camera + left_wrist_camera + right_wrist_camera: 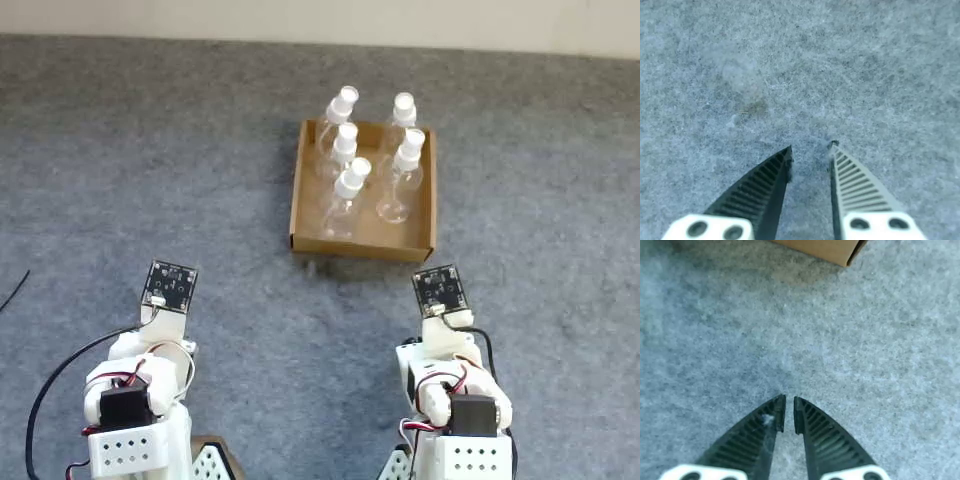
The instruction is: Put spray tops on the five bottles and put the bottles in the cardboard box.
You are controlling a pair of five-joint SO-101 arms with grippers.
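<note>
A shallow cardboard box [300,215] lies on the grey carpet at the middle back. Several clear bottles [392,195] stand upright inside it, each with a white spray top [352,178] on. Both arms are drawn back at the near edge, well short of the box. My left gripper [811,147] hangs over bare carpet, its fingers slightly open with nothing between them. My right gripper [789,400] is shut and empty over the carpet, with a corner of the cardboard box [825,247] a short way ahead of it.
The left arm [140,385] sits at the near left and the right arm [455,395] at the near right. A black cable [35,410] loops beside the left arm's base. A pale wall strip [320,20] runs behind the carpet.
</note>
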